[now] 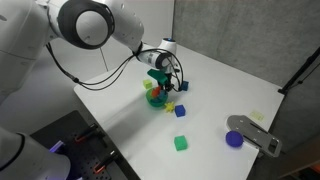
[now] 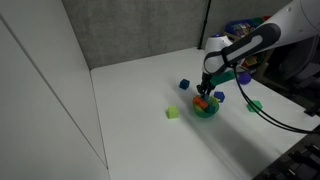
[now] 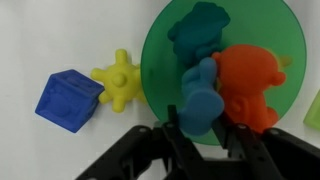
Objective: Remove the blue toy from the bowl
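A: Wrist view. The blue toy lies in the bowl, long axis running 12 to 6 o'clock. Its 6 o'clock end sits between the jaws of the pincer.

B: Pincer state?

A: One finger stands on either side of that end, at 9 and 3 o'clock, jaws apart by roughly the toy's width. Cannot tell whether the pads press on it.

B: Neighbours?

A: Orange toy touching at 3 o'clock, teal toy at 12. Both are in the bowl. Outside it on the desk, at 9 o'clock, are a yellow spiked piece and a dark blue cube.

B: Exterior check?

A: The pincer hangs straight down into the bowl.

B: Judgement?

A: Grip is across the short axis, which suits. The orange toy may get pinched or dragged along.
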Controlling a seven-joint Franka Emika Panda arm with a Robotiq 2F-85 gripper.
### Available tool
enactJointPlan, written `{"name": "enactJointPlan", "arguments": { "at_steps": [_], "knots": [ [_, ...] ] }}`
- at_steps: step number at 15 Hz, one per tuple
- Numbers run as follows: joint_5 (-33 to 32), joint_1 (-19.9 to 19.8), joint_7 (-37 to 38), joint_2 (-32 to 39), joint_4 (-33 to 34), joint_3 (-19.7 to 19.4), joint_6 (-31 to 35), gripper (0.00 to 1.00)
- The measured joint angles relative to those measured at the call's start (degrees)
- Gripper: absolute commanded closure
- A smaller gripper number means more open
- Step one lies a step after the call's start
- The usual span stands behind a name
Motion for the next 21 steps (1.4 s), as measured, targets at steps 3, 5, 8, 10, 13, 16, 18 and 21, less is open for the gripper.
{"name": "enactJointPlan", "arguments": {
  "at_steps": [3,5,8,10,13,16,18,21],
  "knots": [
    [0.0,0.1,0.0,-0.2,0.3,0.1,0.0,0.92],
    [0.0,0.2,0.0,-0.9,0.3,0.3,0.0,0.91],
    [0.0,0.5,0.0,-2.9,0.2,0.7,0.0,0.91],
    [0.0,0.5,-0.2,-4.7,0.1,0.9,0.0,0.91],
    [0.0,0.2,-0.5,-7.6,-0.9,0.9,0.0,0.92],
    [0.0,-1.2,-2.0,-10.2,-3.3,0.7,0.0,0.92],
    [0.0,-2.9,-3.9,-11.8,-5.6,0.5,0.0,0.92],
    [0.0,-5.9,-6.9,-13.8,-9.3,-0.2,0.0,0.92]
  ]
}}
